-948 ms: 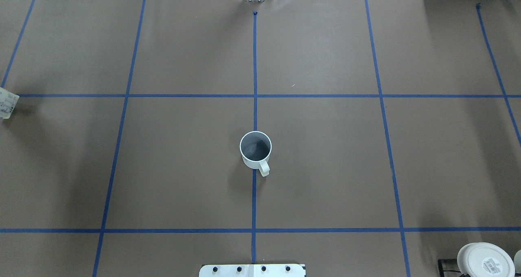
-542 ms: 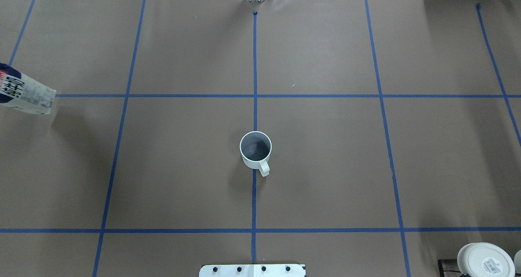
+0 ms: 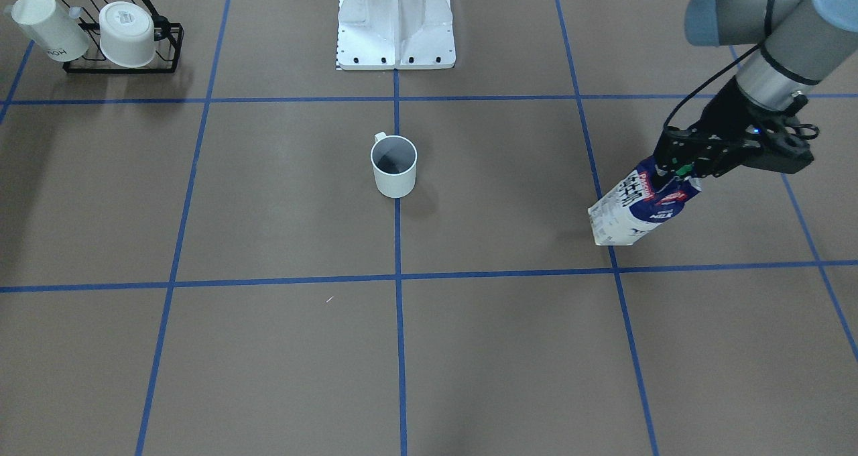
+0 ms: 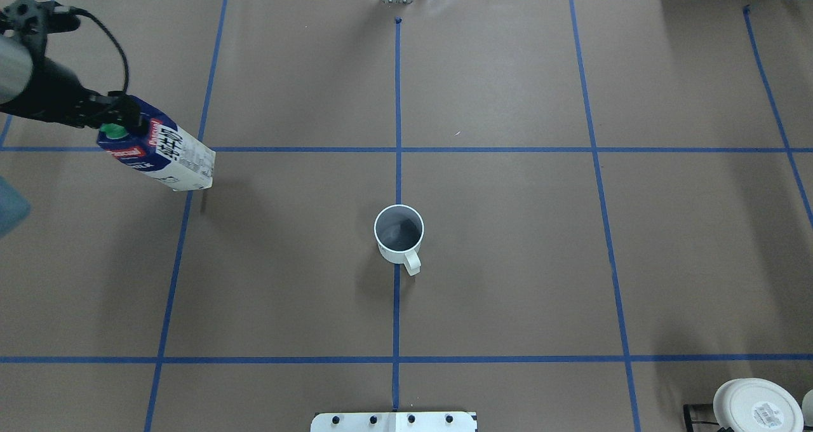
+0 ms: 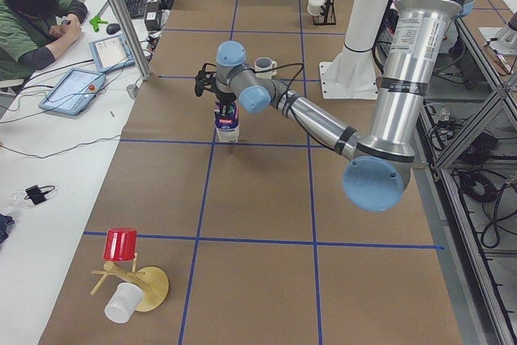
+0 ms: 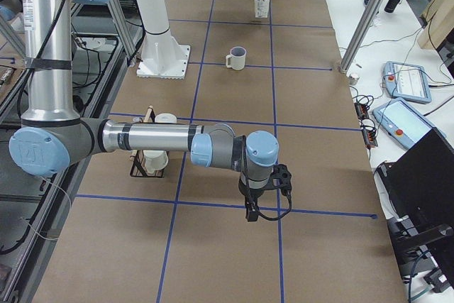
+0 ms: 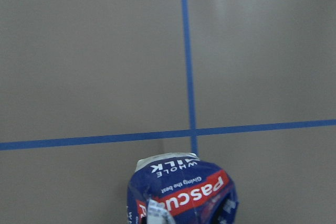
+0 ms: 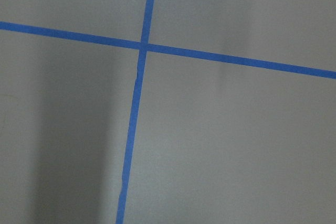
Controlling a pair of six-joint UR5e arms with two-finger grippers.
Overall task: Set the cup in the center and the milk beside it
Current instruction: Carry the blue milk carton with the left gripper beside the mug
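Observation:
The cup [image 4: 399, 232] stands upright on the center's brown board [image 4: 508, 229], on the middle blue tape line. It also shows in the front view [image 3: 394, 167] and both side views [image 5: 263, 66] [image 6: 237, 58]. My left gripper [image 4: 117, 126] [image 3: 677, 167] is shut on the top of the milk [image 4: 168, 155] [image 3: 637, 208] [image 7: 181, 192]. It holds the carton tilted and low over the board, well to the cup's left. My right gripper [image 6: 262, 200] shows only in the exterior right view, low over the board; I cannot tell if it is open.
A black rack with white cups [image 3: 100, 33] [image 4: 756, 406] stands by the robot's right side. The white robot base [image 3: 395, 27] is behind the cup. A red cup on a wooden stand [image 5: 121, 244] is at the left table end. An operator [image 5: 32, 22] sits across the table from the robot base.
The milk, held by my left gripper, has moved from the overhead view's left edge toward the cup. The arm has come into view. The cup has not moved.

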